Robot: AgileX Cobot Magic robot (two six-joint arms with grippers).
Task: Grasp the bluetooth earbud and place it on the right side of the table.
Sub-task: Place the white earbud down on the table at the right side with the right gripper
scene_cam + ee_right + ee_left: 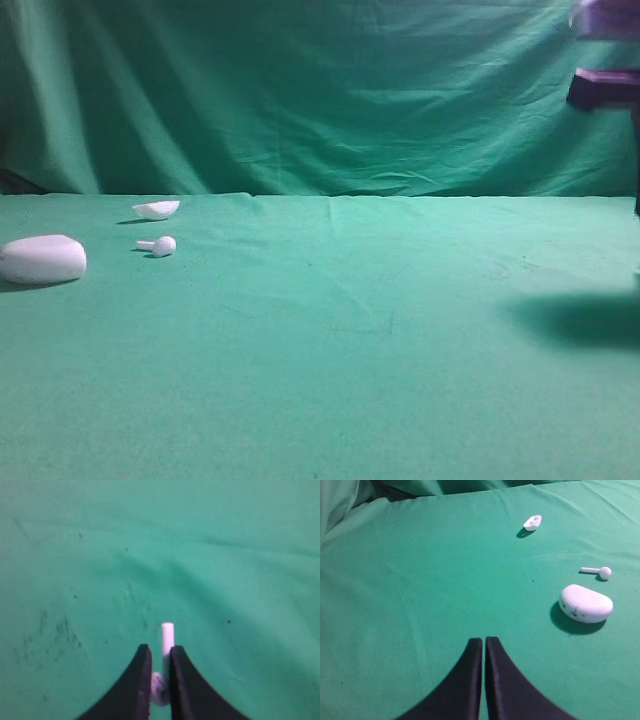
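Nearest us in the right wrist view, right gripper [159, 672] pinches the bluetooth earbud [166, 642] btwn its fingers, stem poking fwd above the table [75, 555]. Left wrist view: left gripper [484, 647] has fingers pressed together, w/ nothing btwn; beyond it and to the right we see the case [586, 603], then a second earbud [598, 571] behind the case, and a lid piece [533, 522] further back. Exterior high view: case [42, 259] sits far left; right arm [605, 85] hangs top right.

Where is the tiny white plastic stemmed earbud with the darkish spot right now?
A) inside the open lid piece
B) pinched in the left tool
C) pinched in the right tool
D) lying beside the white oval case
C: the right wrist view shows the tiny white plastic stemmed earbud clamped between the right tool's black fingers, stem pointing forward above the green cloth table.
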